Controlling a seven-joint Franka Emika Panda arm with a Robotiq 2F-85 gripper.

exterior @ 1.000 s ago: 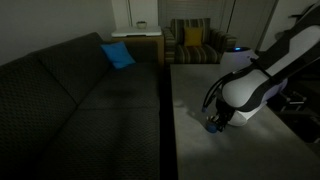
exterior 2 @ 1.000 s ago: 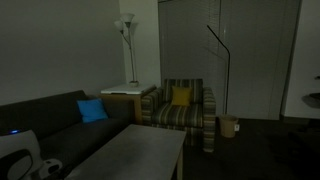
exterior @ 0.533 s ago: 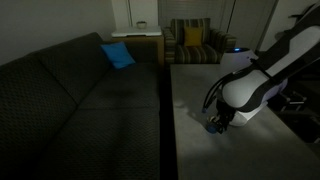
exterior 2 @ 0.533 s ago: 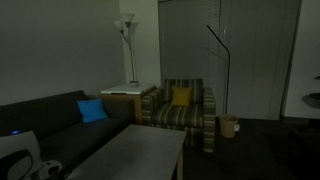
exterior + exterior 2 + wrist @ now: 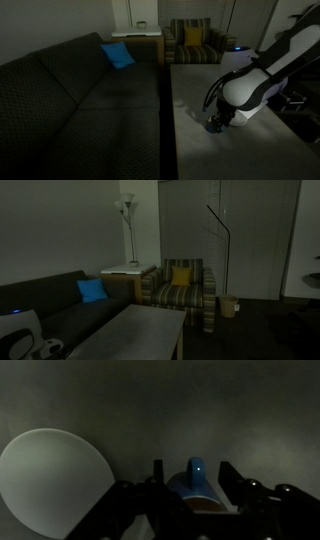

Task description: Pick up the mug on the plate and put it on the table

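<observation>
The gripper (image 5: 213, 124) is lowered to the table (image 5: 190, 92), well in from the long edge that runs beside the sofa (image 5: 80, 95). In the wrist view the mug (image 5: 195, 482) is seen off the plate (image 5: 50, 480), just beside it on the tabletop, between the fingers (image 5: 158, 472). The jaws are open wide around the mug; whether it is gripped cannot be told.
</observation>
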